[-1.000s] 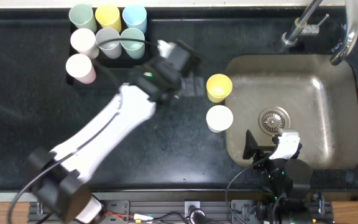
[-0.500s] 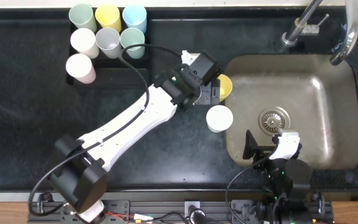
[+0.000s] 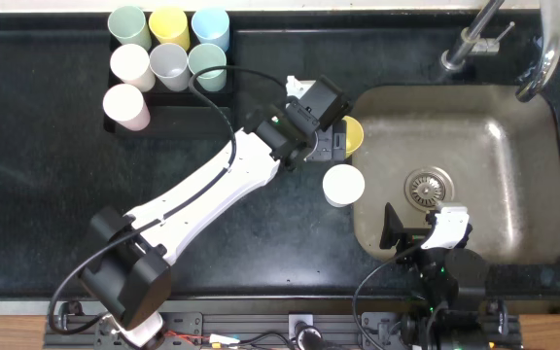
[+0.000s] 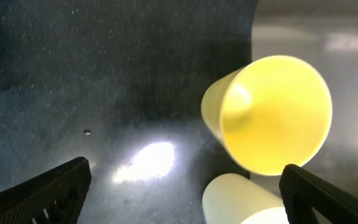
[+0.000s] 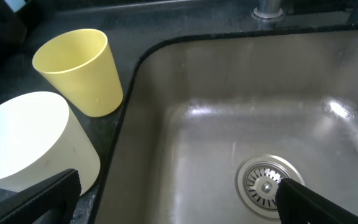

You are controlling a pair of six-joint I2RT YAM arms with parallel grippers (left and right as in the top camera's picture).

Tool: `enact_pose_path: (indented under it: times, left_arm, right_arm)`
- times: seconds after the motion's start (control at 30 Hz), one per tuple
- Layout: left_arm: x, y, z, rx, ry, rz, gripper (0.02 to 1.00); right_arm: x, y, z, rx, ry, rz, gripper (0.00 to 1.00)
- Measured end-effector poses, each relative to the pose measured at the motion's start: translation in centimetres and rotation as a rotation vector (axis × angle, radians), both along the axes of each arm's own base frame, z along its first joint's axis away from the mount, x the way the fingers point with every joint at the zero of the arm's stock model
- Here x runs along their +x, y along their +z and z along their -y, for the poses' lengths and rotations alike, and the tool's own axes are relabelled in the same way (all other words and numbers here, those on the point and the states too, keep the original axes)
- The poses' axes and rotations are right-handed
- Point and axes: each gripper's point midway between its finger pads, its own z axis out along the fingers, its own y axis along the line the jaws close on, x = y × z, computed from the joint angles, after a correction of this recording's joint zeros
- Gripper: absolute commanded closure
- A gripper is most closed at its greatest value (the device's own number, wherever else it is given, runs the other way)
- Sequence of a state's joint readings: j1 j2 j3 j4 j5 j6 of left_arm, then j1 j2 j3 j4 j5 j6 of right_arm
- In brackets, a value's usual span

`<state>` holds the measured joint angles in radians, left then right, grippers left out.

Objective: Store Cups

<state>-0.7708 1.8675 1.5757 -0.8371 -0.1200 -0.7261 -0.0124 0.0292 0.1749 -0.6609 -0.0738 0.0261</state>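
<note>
Stretching diagonally from its base at 7 o'clock of the top view toward 2 o'clock, the left arm (image 3: 212,190) holds the left gripper (image 3: 332,136) low over the counter (image 3: 56,214). Its jaws are spread wide, with the yellow cup (image 4: 272,115) just ahead of them, untouched. The white cup (image 3: 343,185) stands at 6 o'clock of the yellow one, both beside the sink (image 3: 494,117) rim. The right gripper (image 5: 176,186), tucked near its base, hangs over the sink with jaws wide. The cup holder (image 3: 178,95) sits at 10 o'clock.
</note>
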Motion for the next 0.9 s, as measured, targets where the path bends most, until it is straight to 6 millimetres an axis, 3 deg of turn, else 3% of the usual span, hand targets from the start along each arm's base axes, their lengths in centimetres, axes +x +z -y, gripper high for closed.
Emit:
enact_pose_path:
  times: [0.47, 0.67, 0.9]
  left_arm:
    - [-0.3, -0.5, -0.3, 0.020, 0.000, -0.021, 0.018]
    - [0.1, -2.2, 0.1, 0.033, 0.000, -0.034, 0.018]
    - [0.8, -2.0, 0.8, 0.007, 0.000, -0.007, 0.018]
  right_arm:
    - [0.0, 0.0, 0.0, 0.000, 0.000, 0.000, 0.003]
    - [0.0, 0.0, 0.0, 0.000, 0.000, 0.000, 0.003]
    - [0.0, 0.0, 0.0, 0.001, 0.000, 0.000, 0.005]
